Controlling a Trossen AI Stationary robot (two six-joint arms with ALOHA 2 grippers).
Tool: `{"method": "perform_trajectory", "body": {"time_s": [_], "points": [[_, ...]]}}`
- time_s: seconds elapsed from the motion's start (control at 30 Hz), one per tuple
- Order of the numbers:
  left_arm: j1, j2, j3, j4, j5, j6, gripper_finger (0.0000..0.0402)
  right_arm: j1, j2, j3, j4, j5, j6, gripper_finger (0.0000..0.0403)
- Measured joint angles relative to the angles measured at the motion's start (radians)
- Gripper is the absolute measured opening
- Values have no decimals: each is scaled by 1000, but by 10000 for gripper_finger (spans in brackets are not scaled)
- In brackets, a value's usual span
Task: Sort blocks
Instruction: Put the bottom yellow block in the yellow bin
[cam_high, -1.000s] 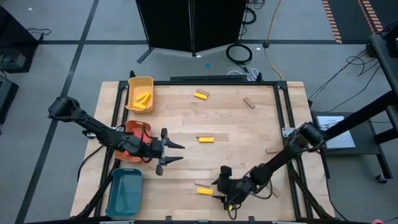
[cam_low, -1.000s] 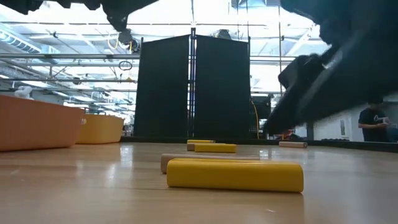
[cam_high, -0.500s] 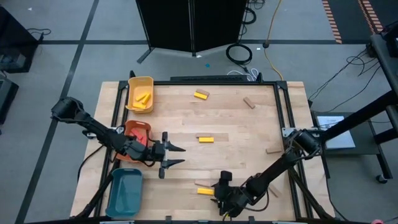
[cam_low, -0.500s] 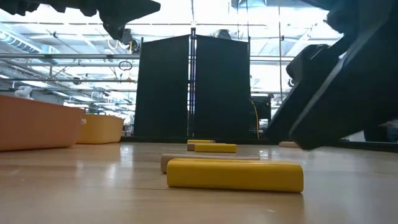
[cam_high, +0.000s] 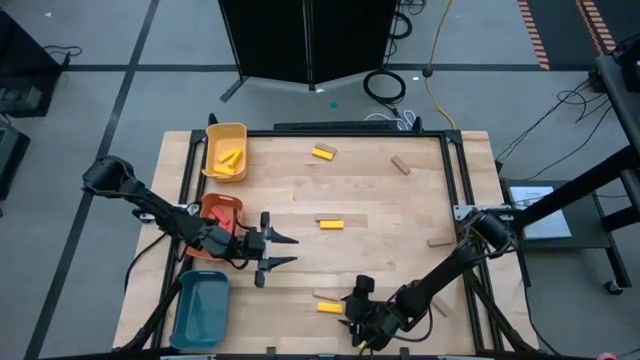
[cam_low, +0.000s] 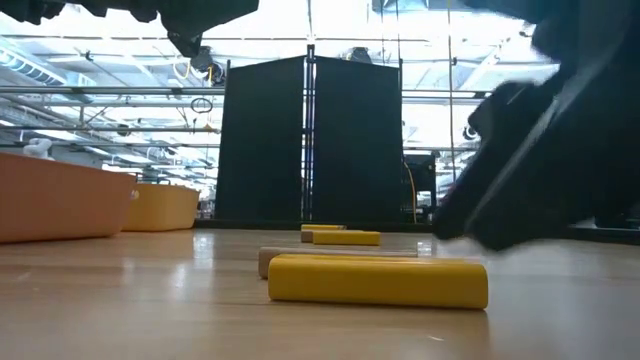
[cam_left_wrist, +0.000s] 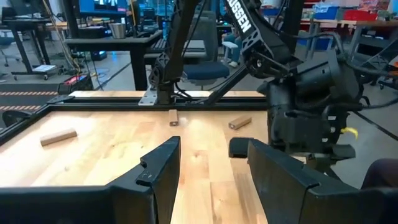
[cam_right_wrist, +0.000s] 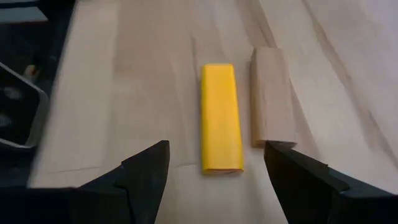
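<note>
The right gripper (cam_right_wrist: 214, 171) hangs with fingers spread, empty, just short of a yellow block (cam_right_wrist: 221, 126) that lies beside a tan block (cam_right_wrist: 272, 96). Well apart from that yellow block, the left gripper (cam_high: 281, 250) waits, empty and parted, near the orange tray (cam_high: 212, 207).

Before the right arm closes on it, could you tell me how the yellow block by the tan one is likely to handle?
The yellow block looks like a stiff bar, so it should not bend. Lying flat with squared sides, it would likely slide, not roll. Its smooth faces may slip, and the tan block beside it could get nudged.
</note>
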Motion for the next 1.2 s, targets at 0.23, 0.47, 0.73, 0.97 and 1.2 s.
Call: {"method": "perform_trajectory", "body": {"time_s": [0.23, 0.47, 0.73, 0.97, 1.2], "points": [[1, 0, 0, 2, 0, 19, 185, -7, 72, 0, 89, -14, 7, 248], [2, 0, 1, 9, -1, 28, 185, -12, 71, 1, 67, -7, 30, 167], [3, 0, 1, 8, -2, 25, 185, -23, 30, -2, 51, -40, 15, 74], [3, 23, 1, 69, 88, 28, 185, -30, -117, -2, 61, 1, -116, 84], [3, 178, 1, 386, 357, 169, 185, -28, -274, -2, 78, 134, -288, 92]]}}
